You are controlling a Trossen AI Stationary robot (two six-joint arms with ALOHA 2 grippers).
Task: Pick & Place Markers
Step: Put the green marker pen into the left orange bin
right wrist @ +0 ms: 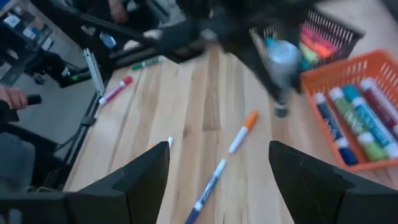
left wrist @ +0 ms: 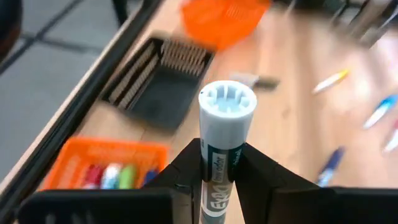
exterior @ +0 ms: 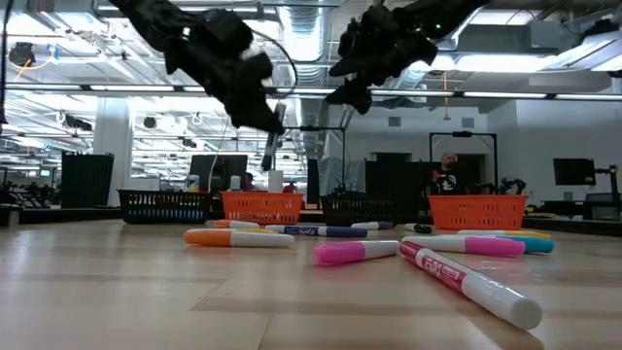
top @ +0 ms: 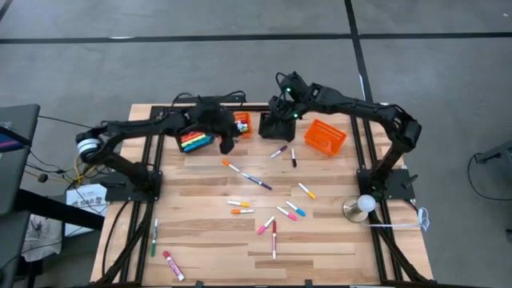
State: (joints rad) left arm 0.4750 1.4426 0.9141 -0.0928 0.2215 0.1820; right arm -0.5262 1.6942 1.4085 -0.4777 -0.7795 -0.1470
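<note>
- While a white-barrelled marker (left wrist: 227,124) is clamped upright between the fingers of the left gripper (left wrist: 221,165), its pale ribbed end is turned toward the wrist camera and its printed barrel runs down between the two dark pads.
- In the high view the left gripper (top: 226,138) is seen above the back of the wooden table (top: 200,248), between a black basket of coloured markers (top: 195,140) and a small orange basket (top: 242,123), and the held marker is seen in the low view as a thin dark stick hanging below that gripper (exterior: 270,146).
- More markers are stowed side by side in the small orange basket (right wrist: 367,93), as shown by the right wrist view.
- The remaining markers are scattered loose across the tabletop: an orange-capped marker (top: 232,166) and a blue-purple marker (top: 258,181) near the middle, a pink-capped marker (top: 273,232) farther forward, and a red-capped marker (top: 173,265) near the front left corner.
- In the low view a pink-capped marker (exterior: 355,252) and a long white marker (exterior: 471,282) are lying nearest the camera.
- The right gripper (top: 282,100) is held high above a second black basket (top: 277,126) at the back of the table, with its fingers (right wrist: 146,177) spread wide and nothing between them.
- A larger orange basket (top: 325,135) is resting tilted to the right of that black basket.
- A round metal stand with a white ball (top: 362,206) is standing by the right arm's base.
</note>
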